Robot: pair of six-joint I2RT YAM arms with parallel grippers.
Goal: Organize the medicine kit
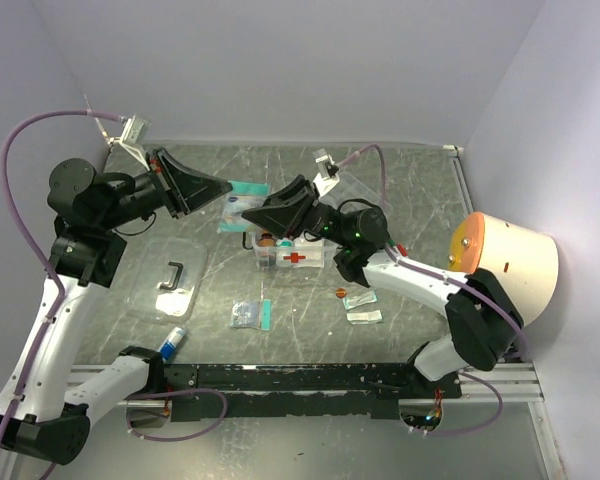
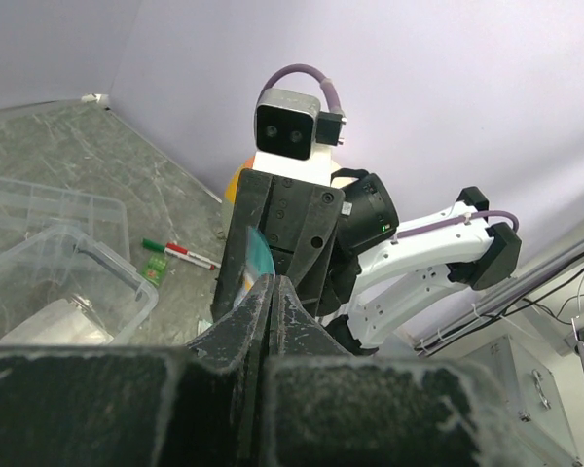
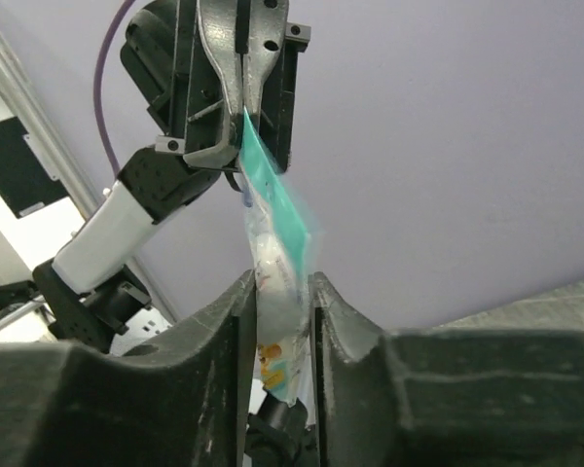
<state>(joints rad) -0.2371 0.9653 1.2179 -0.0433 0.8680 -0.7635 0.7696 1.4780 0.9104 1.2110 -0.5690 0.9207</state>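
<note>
A white and teal packet [image 1: 242, 205] hangs in the air between my two grippers, just above and left of the medicine kit [image 1: 302, 258], a small clear box with a red cross. My left gripper [image 1: 227, 190] is shut on the packet's top edge; its closed fingertips [image 2: 271, 284] pinch the teal edge [image 2: 258, 255]. My right gripper [image 1: 258, 216] is closing on the packet's lower part. In the right wrist view the packet [image 3: 277, 253] fills the gap of the right gripper [image 3: 280, 292], with the left gripper [image 3: 243, 102] above. The kit also shows in the left wrist view [image 2: 112, 272].
A flat clear lid with a black handle [image 1: 170, 275] lies left of the kit. A second packet [image 1: 250, 314], a blue tube [image 1: 172, 342], small sachets [image 1: 362, 300] and a compartmented tray [image 1: 358, 188] lie around. An orange and white cylinder [image 1: 505, 255] stands at right. A red-green pen [image 2: 180, 253] lies near the wall.
</note>
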